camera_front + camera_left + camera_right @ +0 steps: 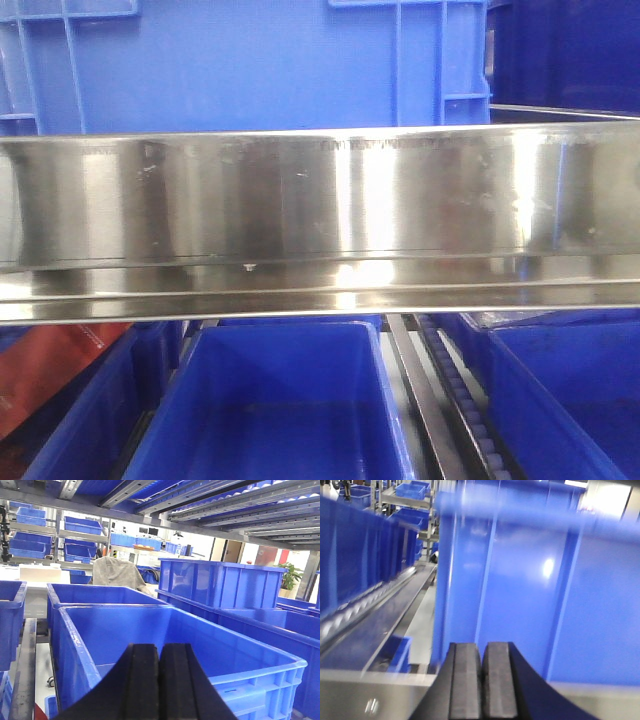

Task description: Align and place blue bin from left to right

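A: Where's the blue bin (530,575)?
B: Close ahead of the right gripper (481,680), on the steel shelf rail (320,200).
A: Jaws?
B: Both together, empty. The left gripper (159,680) hovers over an open crate (200,645); more crates (220,582) crowd far right.

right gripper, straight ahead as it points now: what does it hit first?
Most likely the blue bin: its glossy side wall fills the right wrist view directly ahead of the shut right gripper. The wall looks close, but the depth is unclear.
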{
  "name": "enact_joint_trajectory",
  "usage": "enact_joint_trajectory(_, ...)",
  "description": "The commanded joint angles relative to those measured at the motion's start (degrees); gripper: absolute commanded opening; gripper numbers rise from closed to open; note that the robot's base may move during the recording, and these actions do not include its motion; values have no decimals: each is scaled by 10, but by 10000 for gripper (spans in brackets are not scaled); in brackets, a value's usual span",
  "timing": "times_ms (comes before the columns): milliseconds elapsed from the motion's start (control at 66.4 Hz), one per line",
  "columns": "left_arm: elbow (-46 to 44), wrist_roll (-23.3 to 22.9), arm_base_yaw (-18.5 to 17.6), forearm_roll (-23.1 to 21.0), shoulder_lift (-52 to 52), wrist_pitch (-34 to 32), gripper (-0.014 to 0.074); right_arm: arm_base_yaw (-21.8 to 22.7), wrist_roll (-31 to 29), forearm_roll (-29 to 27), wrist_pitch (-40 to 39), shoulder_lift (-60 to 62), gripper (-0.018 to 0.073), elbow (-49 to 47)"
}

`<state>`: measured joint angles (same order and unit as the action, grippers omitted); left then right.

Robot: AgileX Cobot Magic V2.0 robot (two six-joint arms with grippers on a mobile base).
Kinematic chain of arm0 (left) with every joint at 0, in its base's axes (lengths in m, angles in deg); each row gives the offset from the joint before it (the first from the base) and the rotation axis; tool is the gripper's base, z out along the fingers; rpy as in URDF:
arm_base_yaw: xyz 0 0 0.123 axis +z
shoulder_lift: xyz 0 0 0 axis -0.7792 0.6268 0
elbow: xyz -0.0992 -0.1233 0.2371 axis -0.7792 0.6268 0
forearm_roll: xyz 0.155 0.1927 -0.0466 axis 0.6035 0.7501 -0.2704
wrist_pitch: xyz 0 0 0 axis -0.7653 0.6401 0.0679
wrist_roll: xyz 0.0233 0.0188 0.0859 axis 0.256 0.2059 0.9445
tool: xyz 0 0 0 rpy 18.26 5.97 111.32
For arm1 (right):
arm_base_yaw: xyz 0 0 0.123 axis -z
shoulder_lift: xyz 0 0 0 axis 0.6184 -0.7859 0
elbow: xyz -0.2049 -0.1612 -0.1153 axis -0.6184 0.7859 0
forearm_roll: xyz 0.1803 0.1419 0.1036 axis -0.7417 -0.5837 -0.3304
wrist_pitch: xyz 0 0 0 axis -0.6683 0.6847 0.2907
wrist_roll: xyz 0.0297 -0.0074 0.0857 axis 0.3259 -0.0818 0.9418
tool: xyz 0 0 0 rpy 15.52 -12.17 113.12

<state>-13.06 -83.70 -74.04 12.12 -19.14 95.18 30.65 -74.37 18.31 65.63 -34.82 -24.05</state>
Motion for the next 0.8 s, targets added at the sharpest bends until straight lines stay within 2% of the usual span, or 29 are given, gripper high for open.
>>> enact_joint_trajectory(0,0,1,-2,0,0,-12,-111,4,-4,-22,-16,32,-78,37)
enact_joint_trajectory(90,0,1,-2,0,0,-11,-111,4,-4,-22,-35,32,-78,66)
enact_joint_trajectory(497,0,1,-2,0,0,-13,-111,4,-22,-23,-54,32,-78,67)
enact_joint_trajectory(617,0,1,-2,0,0,-13,-111,4,-22,-67,-53,32,-78,67)
enact_joint_trajectory(783,0,1,-2,0,0,-13,-111,-29,-22,-69,-47,32,-78,67)
